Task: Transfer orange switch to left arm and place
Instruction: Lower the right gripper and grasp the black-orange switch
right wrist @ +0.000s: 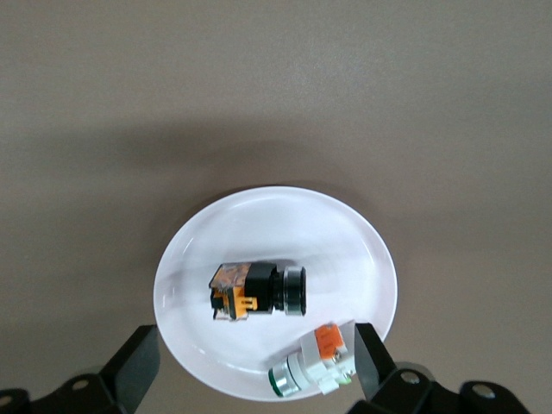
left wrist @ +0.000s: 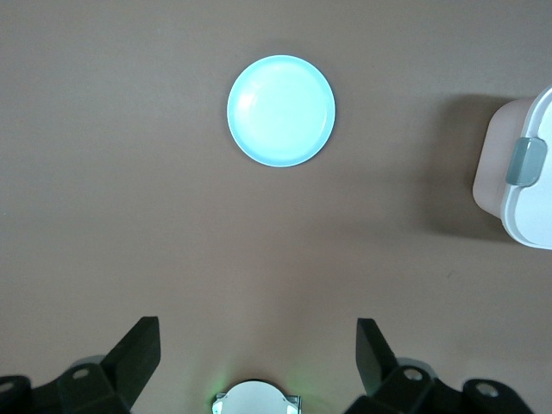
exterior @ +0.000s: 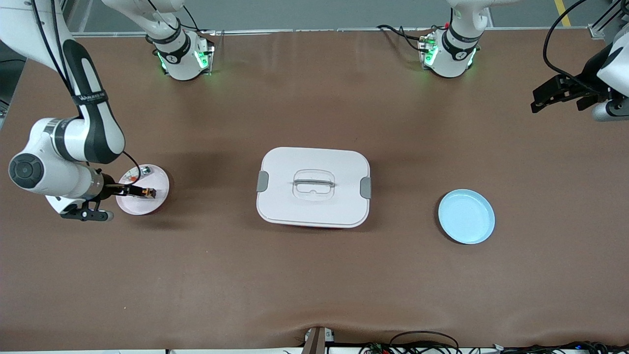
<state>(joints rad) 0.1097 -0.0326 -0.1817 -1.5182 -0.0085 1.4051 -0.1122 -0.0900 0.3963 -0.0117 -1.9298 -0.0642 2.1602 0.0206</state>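
Note:
The orange switch, a small black part with orange markings, lies on its side on the pink plate toward the right arm's end of the table. My right gripper hangs open over that plate's edge, and nothing is between its fingers. The white box with grey latches stands in the middle of the table. My left gripper waits open and empty, high over the left arm's end of the table.
A silvery-white piece with a red-orange bit shares the pink plate, close to one right finger. A blue plate sits between the box and the left arm's end. Cables run along the table's near edge.

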